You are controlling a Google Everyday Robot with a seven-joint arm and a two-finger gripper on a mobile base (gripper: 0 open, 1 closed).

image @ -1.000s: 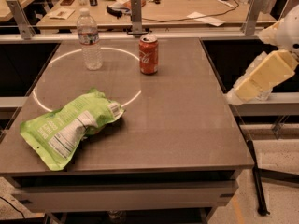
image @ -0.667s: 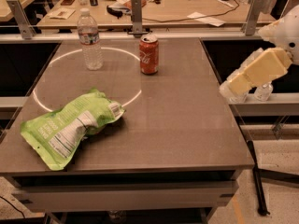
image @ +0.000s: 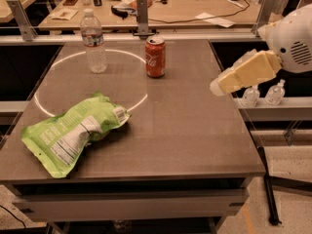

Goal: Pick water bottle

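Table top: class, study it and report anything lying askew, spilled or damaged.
Only the green bag stands out: it lies crumpled and flat at the front left. The water bottle and red can stand upright. The claw hangs by the right edge of the table.

Warm overhead light casts a ring-shaped glare on the table [image: 195, 130], brightening the pincer [image: 219, 86] at right.

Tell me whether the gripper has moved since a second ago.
Yes. The gripper has moved left: its tip now overlaps the right edge of the table, nearer the red soda can, which stayed put.
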